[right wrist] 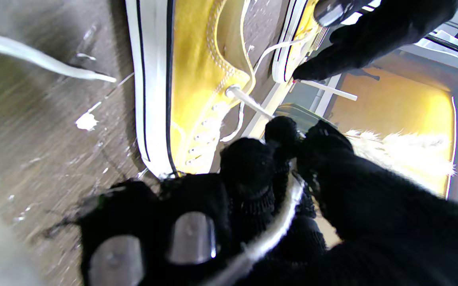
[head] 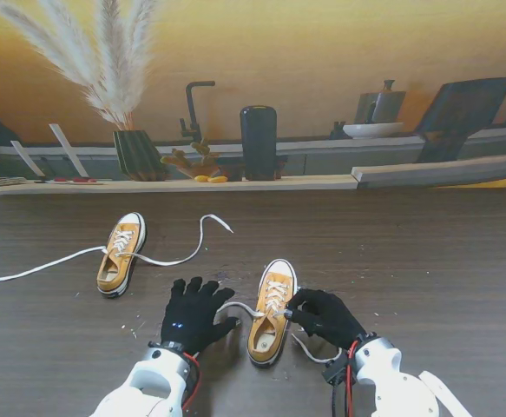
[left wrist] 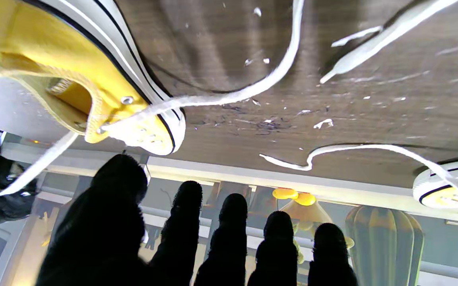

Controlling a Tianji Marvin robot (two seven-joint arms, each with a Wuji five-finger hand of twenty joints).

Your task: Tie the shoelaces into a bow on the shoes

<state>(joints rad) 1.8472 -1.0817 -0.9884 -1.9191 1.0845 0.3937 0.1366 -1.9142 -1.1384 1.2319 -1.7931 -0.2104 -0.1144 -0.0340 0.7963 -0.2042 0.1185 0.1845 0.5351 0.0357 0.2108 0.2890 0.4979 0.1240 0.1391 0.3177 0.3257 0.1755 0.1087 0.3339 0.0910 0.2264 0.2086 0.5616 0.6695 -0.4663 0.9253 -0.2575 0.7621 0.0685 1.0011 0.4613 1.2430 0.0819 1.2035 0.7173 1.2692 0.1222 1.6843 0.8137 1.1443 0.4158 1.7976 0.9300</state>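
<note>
Near shoe: set on the table between both hands, toe pointing far, laces untied.
Right lace end: pinched by the right hand, whose fingers are closed around it just right of the shoe.
Left hand: fingers spread flat, nothing grasped, just left of the shoe.
Left lace end: stretched from the eyelets toward the left hand's thumb.
Far shoe: placed farther left, its long laces trailed loose across the table.
</note>
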